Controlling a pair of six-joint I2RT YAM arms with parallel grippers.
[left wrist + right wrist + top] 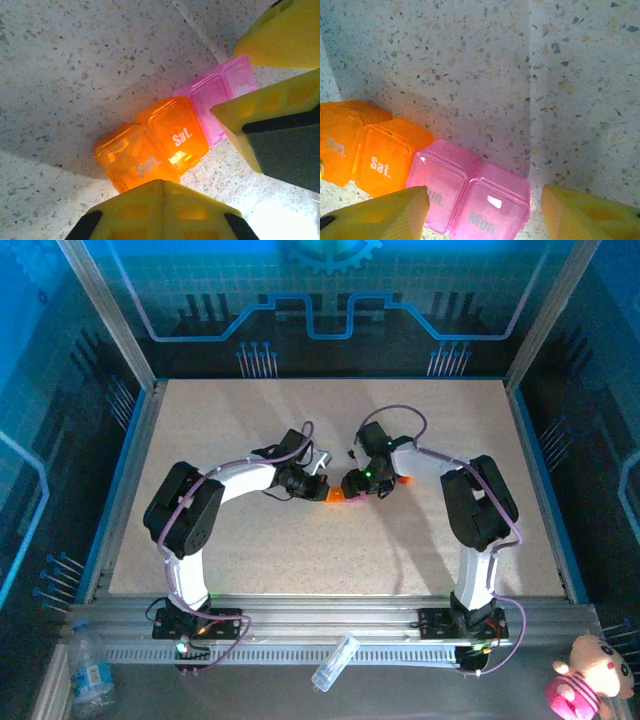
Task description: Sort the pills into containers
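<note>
Right tool [484, 196] astride containers [425, 175], pink end

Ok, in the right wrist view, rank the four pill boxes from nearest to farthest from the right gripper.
1. Mon box: pink, at the bottom, between the fingers of the right gripper.
2. Second pink box: just left of it, label partly hidden by the left finger.
3. Sat box: orange, further left.
4. Sun box: orange, at the left edge.
</note>
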